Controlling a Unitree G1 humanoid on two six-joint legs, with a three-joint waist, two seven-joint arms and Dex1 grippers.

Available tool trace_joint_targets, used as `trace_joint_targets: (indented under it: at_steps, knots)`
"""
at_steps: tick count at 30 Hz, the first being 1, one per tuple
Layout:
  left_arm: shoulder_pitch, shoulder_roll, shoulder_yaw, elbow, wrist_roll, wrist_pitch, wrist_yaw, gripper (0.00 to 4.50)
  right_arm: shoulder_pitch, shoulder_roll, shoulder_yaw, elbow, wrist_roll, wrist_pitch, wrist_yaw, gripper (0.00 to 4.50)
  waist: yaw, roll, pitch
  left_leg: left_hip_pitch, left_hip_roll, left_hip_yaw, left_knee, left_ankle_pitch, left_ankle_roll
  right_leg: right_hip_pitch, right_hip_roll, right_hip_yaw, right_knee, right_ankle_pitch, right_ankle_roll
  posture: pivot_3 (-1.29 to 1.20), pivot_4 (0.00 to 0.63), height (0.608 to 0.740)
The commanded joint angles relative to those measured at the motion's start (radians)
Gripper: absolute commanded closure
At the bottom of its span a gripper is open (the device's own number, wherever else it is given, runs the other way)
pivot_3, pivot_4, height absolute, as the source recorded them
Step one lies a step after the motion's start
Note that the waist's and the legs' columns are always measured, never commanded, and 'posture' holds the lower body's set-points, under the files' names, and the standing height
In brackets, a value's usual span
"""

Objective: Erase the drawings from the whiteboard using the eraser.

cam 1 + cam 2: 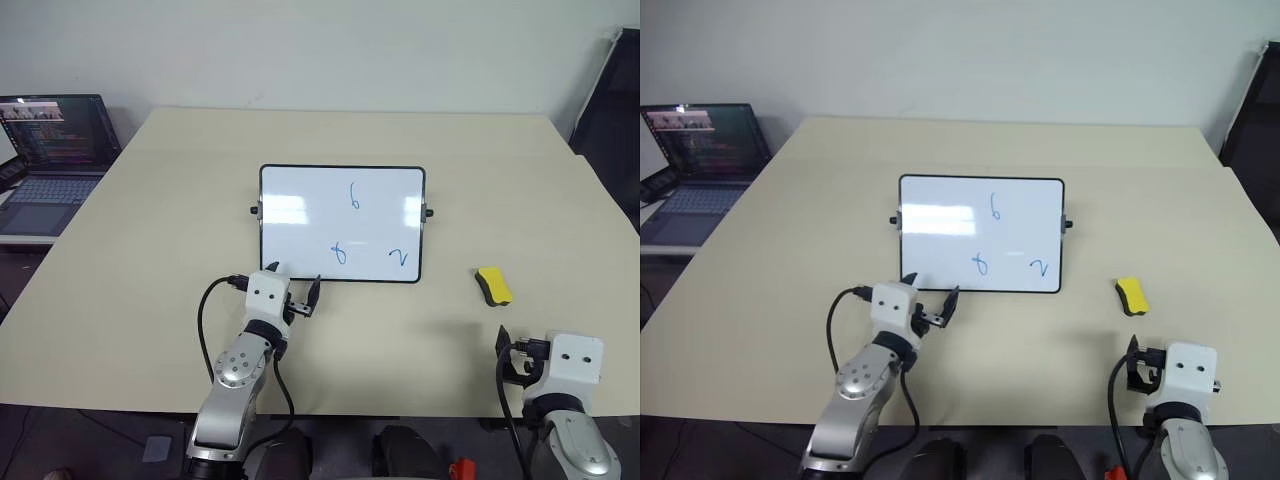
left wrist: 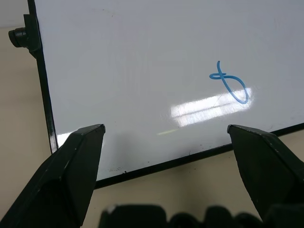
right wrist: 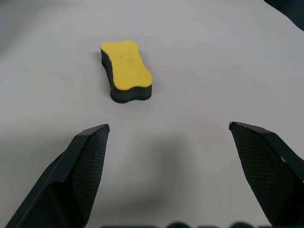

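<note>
The whiteboard stands upright in the middle of the table, black-framed with a knob on each short side. It carries three blue drawings: one near its middle, one by its lower edge and one at its lower right corner. My left gripper hovers at the board's lower left corner, open and holding nothing; in the left wrist view its fingers frame the board's corner and one squiggle. The yellow eraser lies on the table right of the board. On the near side of the eraser, my right gripper stands open and apart from it.
An open laptop sits on a lower desk beyond the table's left edge. A dark object stands off the far right corner. The beige table is bare around the board and eraser.
</note>
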State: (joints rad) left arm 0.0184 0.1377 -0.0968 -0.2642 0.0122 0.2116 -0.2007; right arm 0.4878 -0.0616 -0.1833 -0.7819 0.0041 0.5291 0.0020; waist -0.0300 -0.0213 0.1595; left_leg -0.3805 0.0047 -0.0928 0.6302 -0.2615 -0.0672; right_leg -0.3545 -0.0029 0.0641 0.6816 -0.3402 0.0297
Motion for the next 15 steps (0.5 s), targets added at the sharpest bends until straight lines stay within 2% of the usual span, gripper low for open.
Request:
trace_joint_targets:
  at_steps: [1,8,12,15]
  knots:
    - [-0.083,0.032,0.014,-0.029,-0.066,-0.007,-0.085,0.00,-0.015,-0.016,-0.047,-0.047,0.021,-0.014,0.016,0.07,0.000,0.000,0.000,0.000,0.000,0.000,0.000,0.000,0.000,0.000,0.000,0.000,0.000,0.000,0.000,0.00,0.150,0.740]
    - [-0.295,0.132,0.007,0.046,-0.211,0.010,-0.340,0.00,-0.095,-0.068,-0.134,-0.061,0.092,0.062,0.058,0.07,0.001,0.000,0.000,0.000,-0.001,0.004,0.000,0.000,0.000,0.001,0.000,-0.001,0.000,0.000,0.000,0.00,0.150,0.740]
    - [-0.420,0.145,-0.016,0.130,-0.320,0.043,-0.513,0.00,-0.161,-0.095,-0.173,-0.070,0.139,0.146,0.071,0.07,0.000,0.000,0.000,0.000,-0.001,0.005,0.000,0.000,0.000,0.001,0.002,-0.001,0.000,0.000,0.000,0.00,0.150,0.740]
    - [-0.489,0.153,-0.047,0.213,-0.348,0.027,-0.634,0.00,-0.204,-0.122,-0.192,-0.067,0.168,0.182,0.087,0.07,-0.002,0.001,0.000,0.000,-0.001,0.006,0.000,0.000,0.000,0.001,0.003,0.000,0.000,0.000,0.000,0.00,0.150,0.740]
